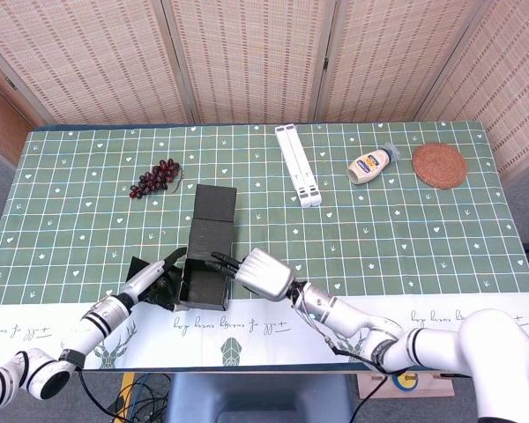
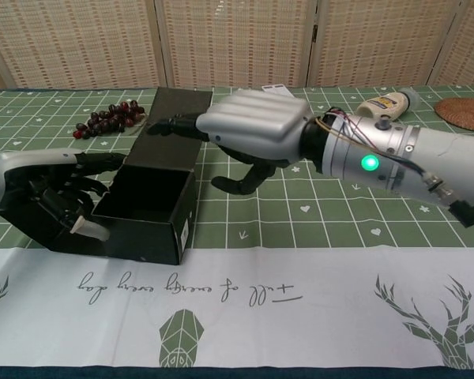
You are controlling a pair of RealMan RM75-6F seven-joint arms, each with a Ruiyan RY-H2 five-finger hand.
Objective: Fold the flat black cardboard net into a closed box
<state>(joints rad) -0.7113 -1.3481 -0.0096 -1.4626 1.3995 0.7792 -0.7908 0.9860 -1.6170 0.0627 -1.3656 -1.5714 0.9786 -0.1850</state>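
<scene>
The black cardboard box [image 1: 206,264] [image 2: 142,213] stands near the table's front edge with its top open. Its lid panel [image 1: 216,204] [image 2: 178,118] stands up behind it. My left hand [image 1: 161,276] [image 2: 51,193] rests against the box's left side, over a loose side flap [image 1: 141,264], with its fingers reaching the left wall. My right hand [image 1: 263,273] [image 2: 253,126] hovers at the box's right, fingers stretched out flat over the rear edge toward the lid, holding nothing.
A bunch of grapes [image 1: 156,178] [image 2: 109,118] lies left of the lid. Further back are a white folding stand [image 1: 298,165] [image 2: 294,114], a mayonnaise bottle [image 1: 370,165] [image 2: 387,106] and a woven coaster [image 1: 439,165] [image 2: 466,113].
</scene>
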